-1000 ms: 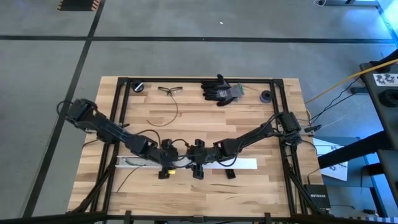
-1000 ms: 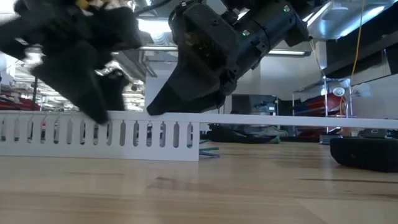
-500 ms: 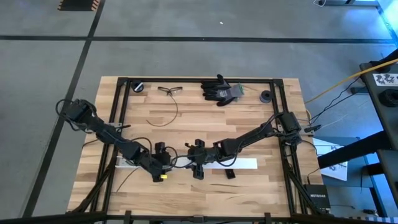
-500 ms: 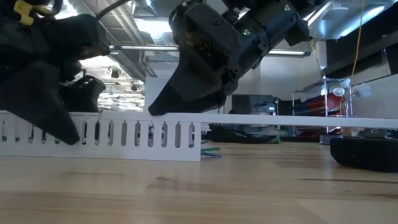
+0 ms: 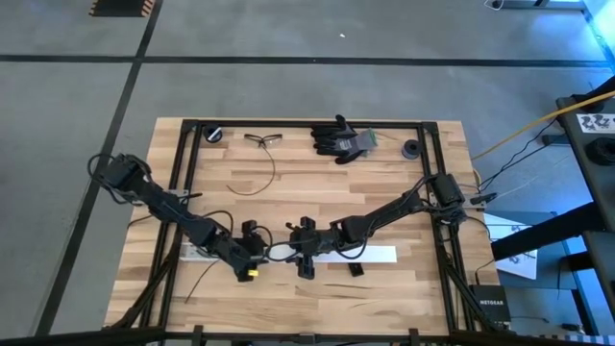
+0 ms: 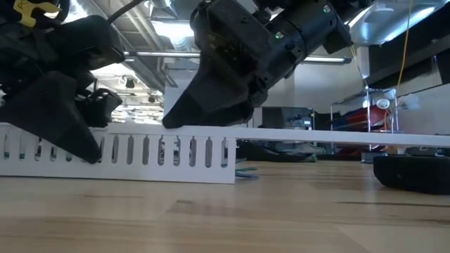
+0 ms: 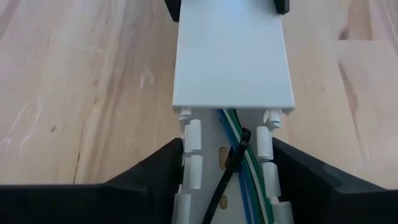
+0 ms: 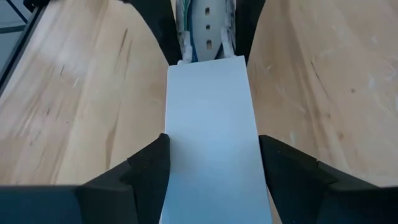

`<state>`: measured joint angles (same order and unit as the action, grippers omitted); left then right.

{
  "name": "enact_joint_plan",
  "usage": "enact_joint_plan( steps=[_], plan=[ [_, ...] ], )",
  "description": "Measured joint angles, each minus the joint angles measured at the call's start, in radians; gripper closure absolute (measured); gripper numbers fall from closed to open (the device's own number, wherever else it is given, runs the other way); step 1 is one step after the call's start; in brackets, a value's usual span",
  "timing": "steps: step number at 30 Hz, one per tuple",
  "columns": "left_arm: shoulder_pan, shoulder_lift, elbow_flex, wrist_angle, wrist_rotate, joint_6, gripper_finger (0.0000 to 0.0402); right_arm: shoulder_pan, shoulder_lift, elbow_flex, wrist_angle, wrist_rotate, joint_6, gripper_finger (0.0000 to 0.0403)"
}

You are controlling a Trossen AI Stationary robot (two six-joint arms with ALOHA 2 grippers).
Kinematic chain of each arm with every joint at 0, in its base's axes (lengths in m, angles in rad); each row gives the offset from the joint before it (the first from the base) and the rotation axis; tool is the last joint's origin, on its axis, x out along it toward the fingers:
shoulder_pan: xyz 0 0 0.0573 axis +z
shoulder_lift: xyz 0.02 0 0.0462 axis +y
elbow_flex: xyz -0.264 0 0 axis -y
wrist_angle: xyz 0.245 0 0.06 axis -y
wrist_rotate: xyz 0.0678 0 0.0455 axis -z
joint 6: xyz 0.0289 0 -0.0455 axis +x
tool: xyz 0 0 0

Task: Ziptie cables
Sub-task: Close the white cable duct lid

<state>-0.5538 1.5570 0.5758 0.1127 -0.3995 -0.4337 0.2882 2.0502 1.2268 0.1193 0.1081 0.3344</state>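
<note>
Cables (image 7: 244, 167) and a black ziptie (image 7: 231, 163) lie lengthwise inside the slotted white duct (image 7: 229, 134), running left-right on the desk (image 5: 307, 183). Left gripper (image 7: 227, 186) fingers straddle the duct's open stretch; right gripper (image 8: 211, 165) fingers straddle its lid (image 8: 210, 130), farther right.

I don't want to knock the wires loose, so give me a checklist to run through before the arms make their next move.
1. Left hand clamps the slotted duct: ok.
2. Right hand clamps the white cover: ok.
3. Cables lie inside the duct: ok.
4. Ziptie crosses the cables: ok.
5. Ziptie pulled tight: cannot tell.
6. Cover over the ziptied section: not ok, that section is open.
</note>
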Motion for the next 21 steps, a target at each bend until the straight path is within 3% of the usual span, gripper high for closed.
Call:
enact_joint_plan(
  steps=[21],
  plan=[
    [0.023,0.064,0.008,0.123,0.0,0.023,0.0192,0.0,0.056,0.035,0.064,0.005,0.006,0.0185]
  ],
)
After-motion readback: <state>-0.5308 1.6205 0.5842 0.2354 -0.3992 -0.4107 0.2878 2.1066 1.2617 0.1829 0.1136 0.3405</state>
